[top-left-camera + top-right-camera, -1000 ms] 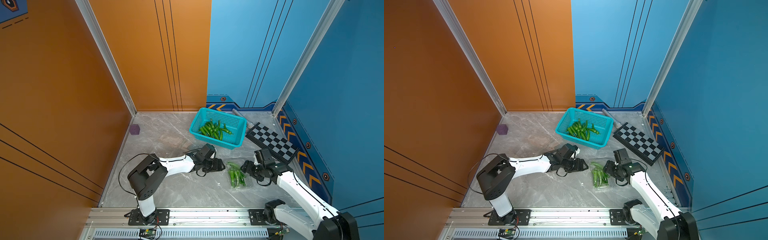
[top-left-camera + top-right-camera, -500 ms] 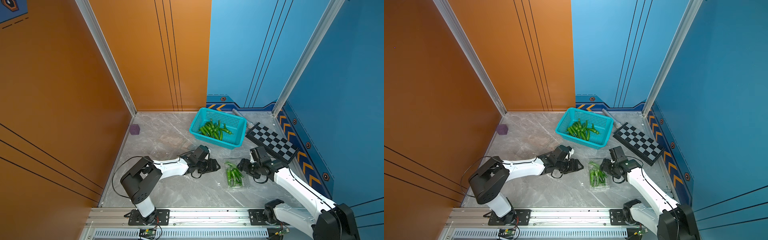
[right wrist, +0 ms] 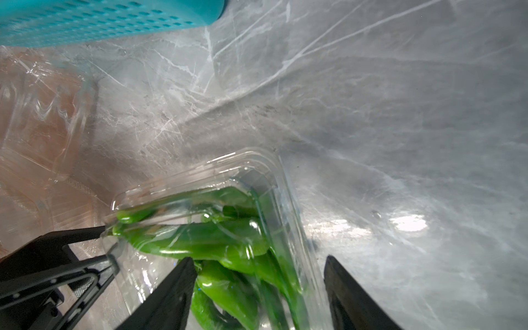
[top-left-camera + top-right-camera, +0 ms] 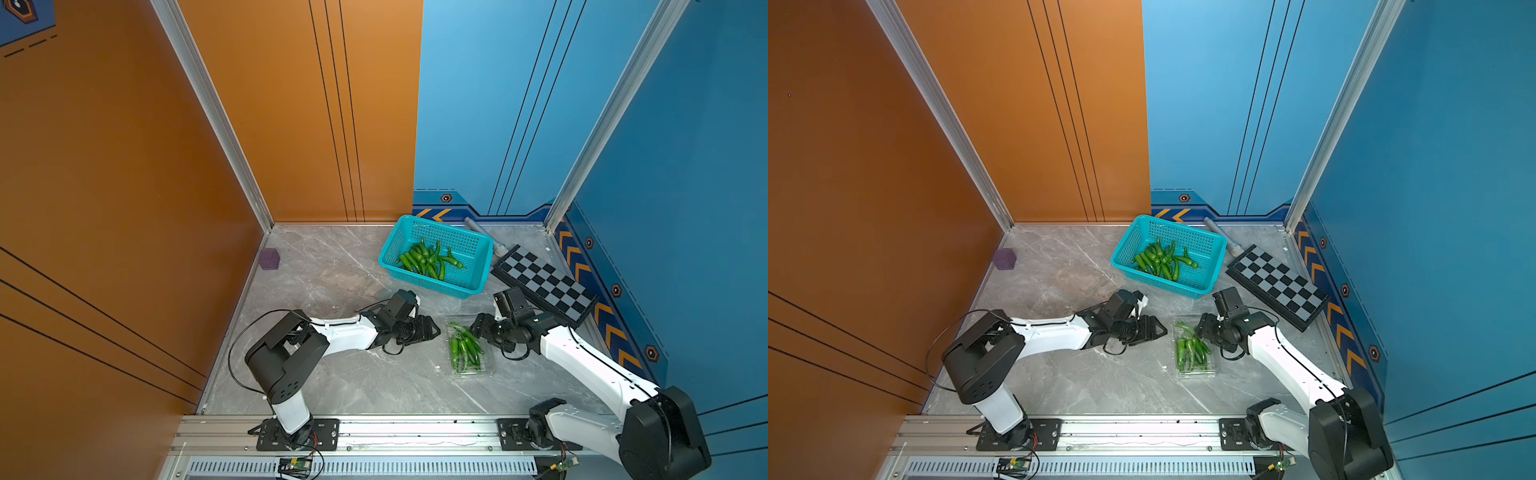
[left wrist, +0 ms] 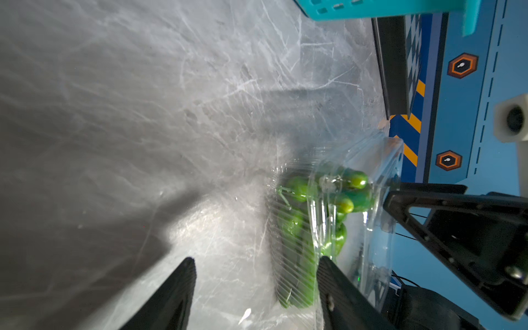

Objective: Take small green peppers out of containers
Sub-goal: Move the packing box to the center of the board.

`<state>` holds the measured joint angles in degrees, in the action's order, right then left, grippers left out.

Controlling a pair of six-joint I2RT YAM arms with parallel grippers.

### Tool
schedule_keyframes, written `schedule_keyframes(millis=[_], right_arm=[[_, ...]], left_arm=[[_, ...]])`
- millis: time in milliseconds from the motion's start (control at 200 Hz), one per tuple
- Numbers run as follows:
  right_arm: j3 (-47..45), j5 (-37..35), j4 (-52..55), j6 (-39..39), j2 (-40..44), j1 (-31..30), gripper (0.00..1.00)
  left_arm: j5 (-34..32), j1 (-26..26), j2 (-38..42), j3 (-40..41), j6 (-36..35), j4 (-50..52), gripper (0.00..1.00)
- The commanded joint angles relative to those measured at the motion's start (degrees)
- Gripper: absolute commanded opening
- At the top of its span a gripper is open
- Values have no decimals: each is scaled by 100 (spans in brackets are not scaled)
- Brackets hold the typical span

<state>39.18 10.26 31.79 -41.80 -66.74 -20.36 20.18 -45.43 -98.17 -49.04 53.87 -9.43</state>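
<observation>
A clear container [image 4: 486, 368] [image 4: 1209, 366] lies on the grey floor with several small green peppers [image 4: 463, 349] [image 4: 1190, 351] in it. My left gripper [image 4: 434, 328] [image 5: 255, 265] is open just left of the container's far end, one fingertip at its edge. My right gripper [image 4: 478, 328] [image 3: 258, 261] is open at the same end from the right. It straddles the side wall, one finger over the peppers [image 3: 205, 240] and the other outside. More peppers [image 4: 426, 259] lie in the teal basket [image 4: 449, 227].
A folded chessboard [image 4: 544, 286] lies right of the basket, with a grey cylinder [image 4: 484, 232] behind it. A purple cube [image 4: 269, 259] sits by the left wall. Another clear, empty container [image 3: 37, 120] lies between the basket and my left gripper.
My right gripper has crept left onto the container's far end. The left gripper has stayed close beside the container while its arm shifted, and its jaws have narrowed slightly.
</observation>
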Motion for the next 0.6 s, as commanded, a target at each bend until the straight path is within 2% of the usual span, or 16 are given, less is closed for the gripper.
schedule_keyframes(millis=[0, 260, 415, 596], right_arm=[[173, -75, -24, 126, -83, -43, 73], [214, -36, -74, 130, -142, -47, 73], [249, 11, -102, 158, -194, -47, 73], [204, 66, -155, 154, -219, -47, 72]], left_arm=[[105, 72, -37, 53, -16, -224, 68], [177, 96, -283, -19, 44, -454, 67], [202, 78, -453, -122, 49, -455, 62], [161, 63, -483, -160, 54, -455, 61]])
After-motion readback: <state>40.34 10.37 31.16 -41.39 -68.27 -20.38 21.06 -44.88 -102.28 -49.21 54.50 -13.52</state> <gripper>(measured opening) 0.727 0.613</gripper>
